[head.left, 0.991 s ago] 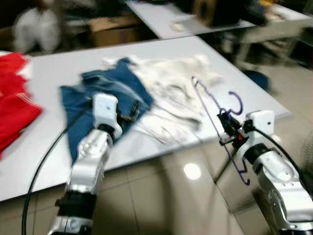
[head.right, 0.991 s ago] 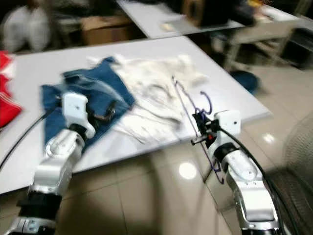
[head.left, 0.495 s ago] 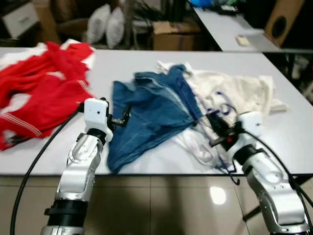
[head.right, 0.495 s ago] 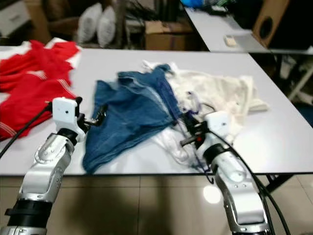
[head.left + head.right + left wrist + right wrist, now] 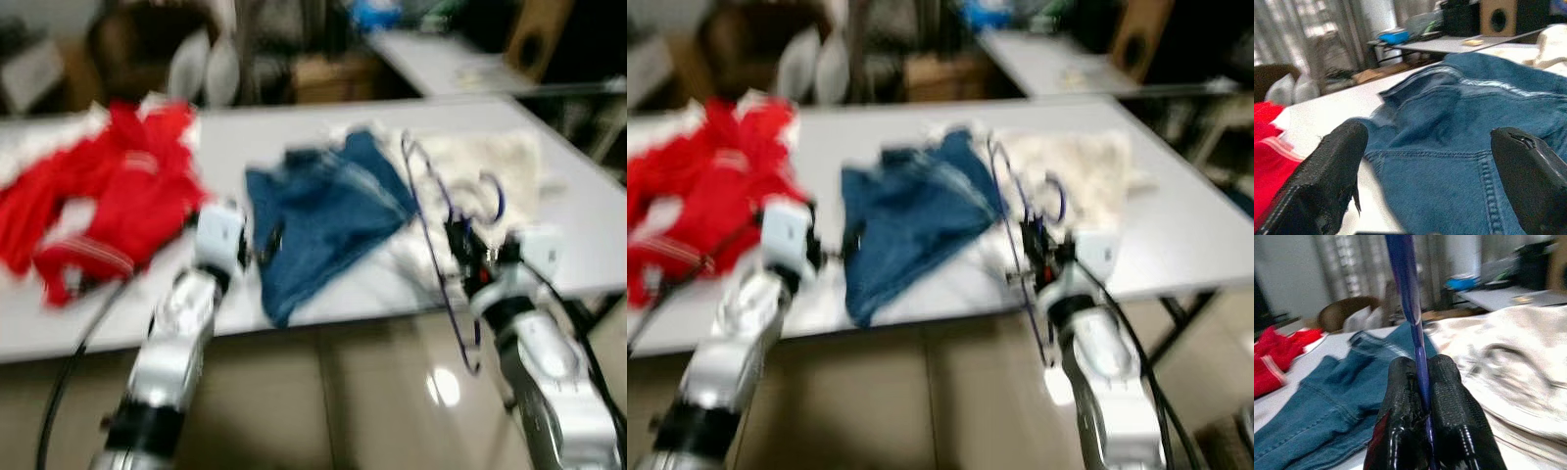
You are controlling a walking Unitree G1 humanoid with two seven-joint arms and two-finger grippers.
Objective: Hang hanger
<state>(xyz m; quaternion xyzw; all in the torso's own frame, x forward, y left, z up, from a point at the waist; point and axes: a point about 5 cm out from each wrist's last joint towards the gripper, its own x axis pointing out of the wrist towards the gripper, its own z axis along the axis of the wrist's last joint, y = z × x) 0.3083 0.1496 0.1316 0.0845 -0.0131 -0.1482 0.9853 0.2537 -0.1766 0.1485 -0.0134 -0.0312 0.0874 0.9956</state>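
Right wrist view: the hanger (image 5: pixel 1409 308) is pinched between the clenched fingers (image 5: pixel 1400 396) of the right hand (image 5: pixel 468 257), held upright above the worktop (image 5: pixel 588 211) edge for carrying. The left hand (image 5: pixel 1425 161) is spread, empty, over the jeans (image 5: pixel 1459 122).

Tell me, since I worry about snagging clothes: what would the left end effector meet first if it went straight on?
Probably the blue jeans on the table: the open left end effector points straight at the denim, though depth is unclear.
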